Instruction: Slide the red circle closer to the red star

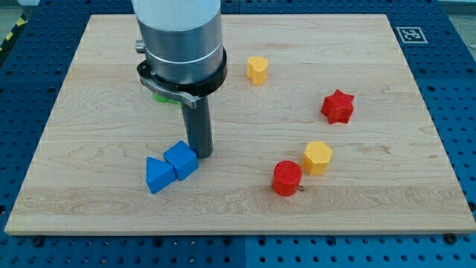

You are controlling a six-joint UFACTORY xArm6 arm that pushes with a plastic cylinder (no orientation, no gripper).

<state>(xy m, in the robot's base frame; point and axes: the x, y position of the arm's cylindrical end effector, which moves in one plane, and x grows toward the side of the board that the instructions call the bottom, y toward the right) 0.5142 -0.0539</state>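
Observation:
The red circle lies low on the board, right of centre, touching a yellow hexagon at its upper right. The red star lies further up and to the right, apart from both. My tip stands left of centre, well left of the red circle, right against the upper right edge of a blue cube.
A blue triangle touches the blue cube on its left. A second yellow block lies near the view's top, centre. A green block is mostly hidden behind the arm. The wooden board lies on a blue perforated table.

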